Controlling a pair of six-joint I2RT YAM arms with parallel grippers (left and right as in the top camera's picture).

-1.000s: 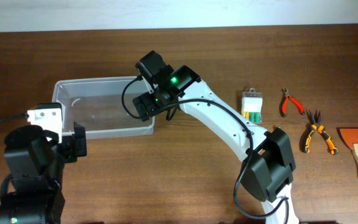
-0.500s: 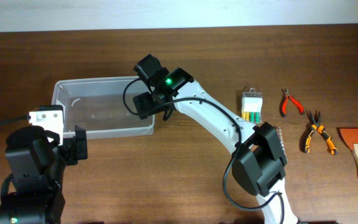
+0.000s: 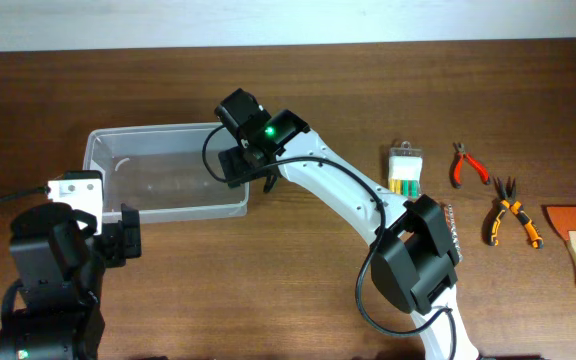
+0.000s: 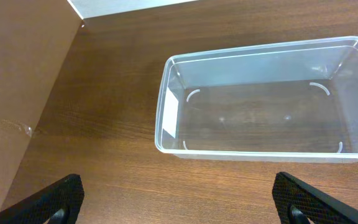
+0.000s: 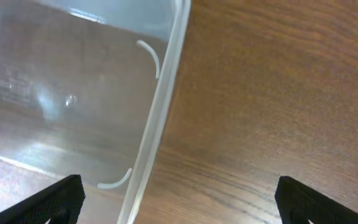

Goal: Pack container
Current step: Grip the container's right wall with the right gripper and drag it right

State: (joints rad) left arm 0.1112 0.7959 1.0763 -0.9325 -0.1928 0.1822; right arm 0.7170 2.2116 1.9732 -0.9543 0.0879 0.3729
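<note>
clear plastic container (image 3: 163, 178) sits on the left part of the brown tabletop (image 3: 298, 270), the right pincer (image 3: 230, 165) spread wide over its right rim, the left pincer (image 4: 179, 202) spread too, near its front left corner.

The right arm (image 3: 340, 190) has folded in over the last second. Its dark lower block (image 3: 413, 262), which sat further right and nearer the arm's base, has swung left and away from it, so the white link now runs slightly flatter toward the container (image 3: 158, 213). The wrist with the green light (image 3: 271, 131) has drawn a little left and to the front. The right gripper (image 3: 234, 166) has crept slightly along the container's right end. Nearly all of this came in the first half second; since then the arm has only edged a touch
</note>
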